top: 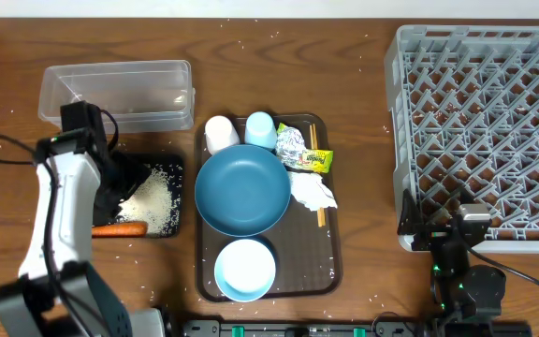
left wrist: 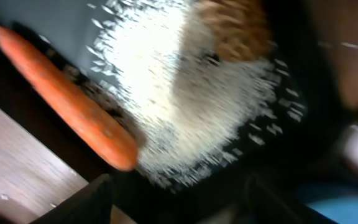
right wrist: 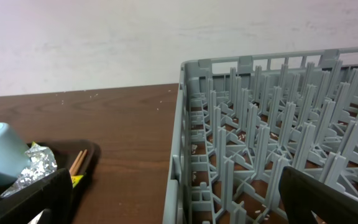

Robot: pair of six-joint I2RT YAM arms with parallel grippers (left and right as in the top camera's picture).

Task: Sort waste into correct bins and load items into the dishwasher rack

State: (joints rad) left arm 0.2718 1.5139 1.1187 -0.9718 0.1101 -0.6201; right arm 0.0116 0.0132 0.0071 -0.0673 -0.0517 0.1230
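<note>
The black tray holds white rice, and an orange carrot lies along its front edge. My left gripper hovers over this tray, open, with nothing between its fingers. The left wrist view is blurred; it shows the carrot, the rice and a brown food lump below my left gripper. My right gripper stands open at the front edge of the grey dishwasher rack. In its wrist view the right gripper frames the rack wall.
A clear tub stands behind the black tray. The brown serving tray carries a dark-blue dish, white bowl, white cup, light-blue cup, foil ball, yellow-green packet, tissue and chopsticks.
</note>
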